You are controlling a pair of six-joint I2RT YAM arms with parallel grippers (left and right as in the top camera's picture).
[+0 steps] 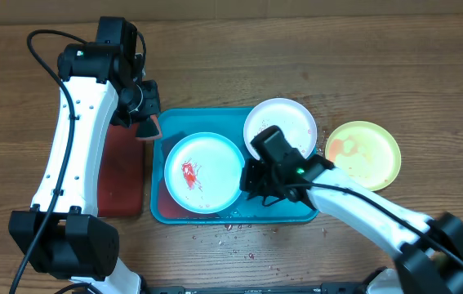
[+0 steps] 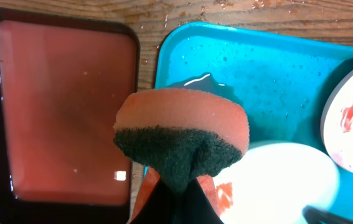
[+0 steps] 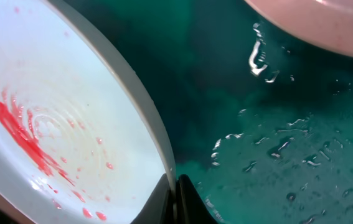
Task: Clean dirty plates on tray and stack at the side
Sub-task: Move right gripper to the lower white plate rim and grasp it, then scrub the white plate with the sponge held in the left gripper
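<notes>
The turquoise tray (image 1: pixel 164 208) holds a mint-rimmed plate (image 1: pixel 204 172) with a red sauce smear and a white plate (image 1: pixel 281 125) with faint red marks. The yellow-green plate (image 1: pixel 362 153) lies on the table right of the tray. My right gripper (image 1: pixel 246 181) is shut beside the mint plate's right rim (image 3: pixel 157 134); the plate (image 3: pixel 51 124) fills the left of the right wrist view. My left gripper (image 1: pixel 146 122) is shut on an orange sponge with a dark green scrub side (image 2: pixel 182 134), held above the tray's far left corner (image 2: pixel 182 50). The mint plate (image 2: pixel 288 180) and white plate (image 2: pixel 350 121) also show in the left wrist view.
A dark-red tray with black rim (image 1: pixel 121 175) lies left of the turquoise tray; it also shows in the left wrist view (image 2: pixel 64 112). Water drops cover the turquoise tray floor (image 3: pixel 288 143). Red crumbs are scattered on the wooden table (image 1: pixel 231 241) in front of the tray.
</notes>
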